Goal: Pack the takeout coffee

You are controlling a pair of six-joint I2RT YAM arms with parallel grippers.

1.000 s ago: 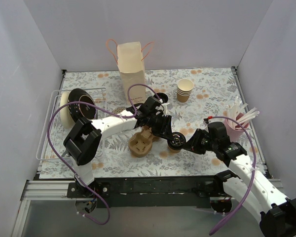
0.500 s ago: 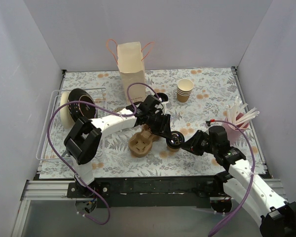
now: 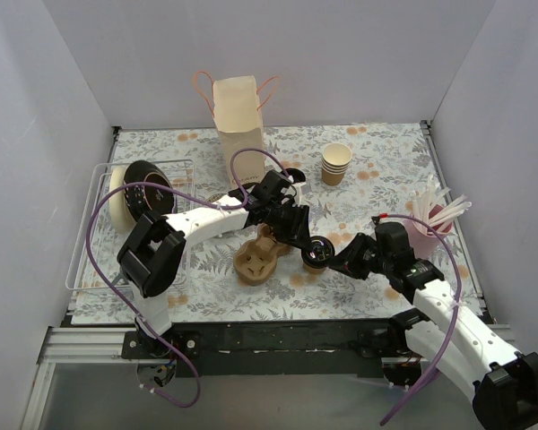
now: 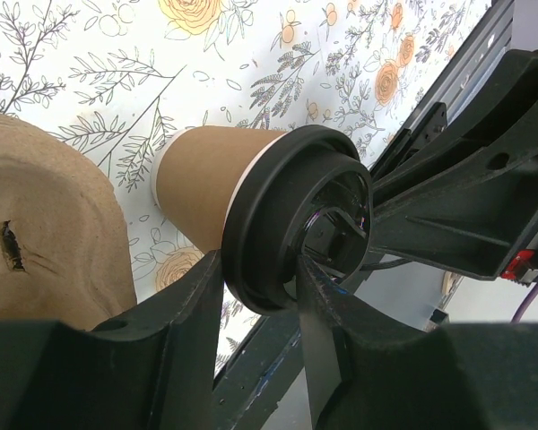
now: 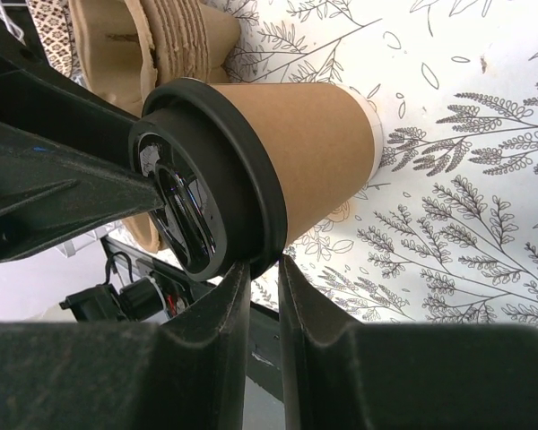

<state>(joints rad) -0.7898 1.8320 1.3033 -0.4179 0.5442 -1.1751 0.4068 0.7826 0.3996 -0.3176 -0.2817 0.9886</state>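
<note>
Left gripper and right gripper close on the takeout coffee from opposite sides in the overhead view. The cup is lid-up, just right of the pulp carrier, towards the front of the worktop. Left wrist view: the left gripper's fingers pinch the rim of the black lid, with the carrier alongside. Right wrist view: the right gripper is nearly closed, nipping the same rim's edge. Whether the cup touches the worktop cannot be told

takeout coffee | tan paper cup, black lid on | upright | just right of carrier
</note>
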